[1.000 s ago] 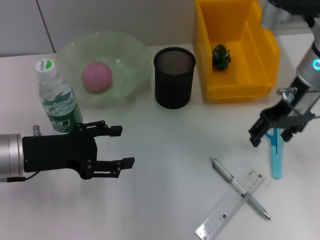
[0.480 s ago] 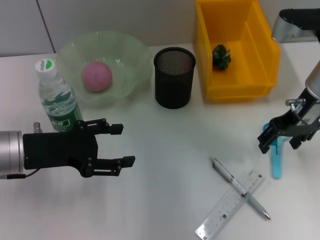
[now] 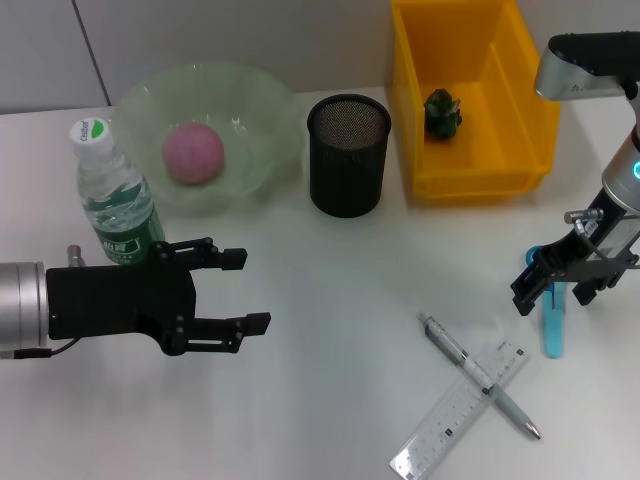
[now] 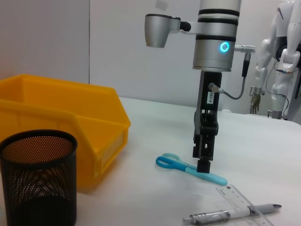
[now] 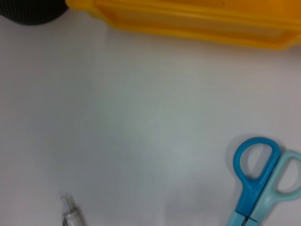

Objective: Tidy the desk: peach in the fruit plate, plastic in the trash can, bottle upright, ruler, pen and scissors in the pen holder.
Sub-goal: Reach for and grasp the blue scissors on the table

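Head view first: the peach (image 3: 194, 153) is sitting in the fruit plate (image 3: 262, 110), the green plastic wad (image 3: 441, 111) is in the yellow trash can (image 3: 530, 95) and the bottle (image 3: 114, 197) stands upright, so I'd say only the stationery is left. The right gripper (image 3: 568, 280) hangs right over the scissors (image 3: 551, 322), jaws apart, lined up for a grab I reckon. The left gripper (image 3: 240, 292) is parked well above the desk near the bottle, jaws apart, holding nothing. The pen (image 3: 482, 379) lies crossed over the ruler (image 3: 462, 408), well apart from the pen holder (image 3: 347, 155).

Left wrist view gives the side angle the head cam lacks: the right gripper's tips are just above the scissors' blades, not touching as far as I can tell.

Right wrist view shows the scissor loops up close, flat on the desk, but none of its own fingers.
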Tool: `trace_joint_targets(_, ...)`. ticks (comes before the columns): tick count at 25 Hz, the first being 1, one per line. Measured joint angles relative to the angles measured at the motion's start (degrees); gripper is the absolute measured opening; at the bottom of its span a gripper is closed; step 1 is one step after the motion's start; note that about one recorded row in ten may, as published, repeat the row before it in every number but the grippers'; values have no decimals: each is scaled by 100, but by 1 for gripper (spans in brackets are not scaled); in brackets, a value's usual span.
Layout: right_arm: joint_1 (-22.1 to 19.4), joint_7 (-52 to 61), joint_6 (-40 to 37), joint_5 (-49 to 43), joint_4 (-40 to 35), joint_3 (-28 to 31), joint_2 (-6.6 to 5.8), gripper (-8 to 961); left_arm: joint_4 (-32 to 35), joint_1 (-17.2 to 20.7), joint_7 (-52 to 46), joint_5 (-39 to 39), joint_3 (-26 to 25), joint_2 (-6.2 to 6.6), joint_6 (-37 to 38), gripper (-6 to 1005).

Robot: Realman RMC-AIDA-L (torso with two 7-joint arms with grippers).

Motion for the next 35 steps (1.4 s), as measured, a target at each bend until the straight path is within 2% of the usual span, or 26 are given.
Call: trace_joint_targets(35, -71, -200, 212, -7, 89, 1, 32, 795, -6, 23, -15, -26, 0, -18, 17, 832)
